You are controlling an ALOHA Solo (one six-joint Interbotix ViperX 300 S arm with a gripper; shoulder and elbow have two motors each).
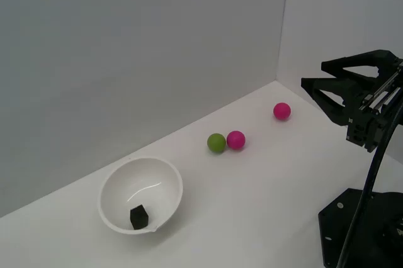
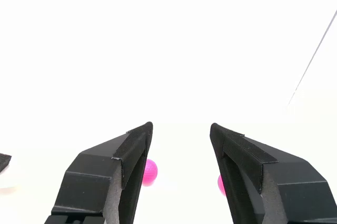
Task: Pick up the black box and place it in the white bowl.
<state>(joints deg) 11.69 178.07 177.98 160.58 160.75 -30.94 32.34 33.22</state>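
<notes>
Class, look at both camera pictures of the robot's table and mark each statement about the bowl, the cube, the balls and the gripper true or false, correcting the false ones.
1. The small matte black box lies inside the large glossy white bowl. True.
2. The black gripper is shut on a ball. False: its jaws stand open and hold nothing.
3. The green ball touches a pink ball. True.
4. Three pink balls are on the white table. False: there are two; the second pink ball sits apart, nearer the gripper.
5. The bowl is at the exterior view's right. False: it is at that view's left, far from the gripper.
</notes>
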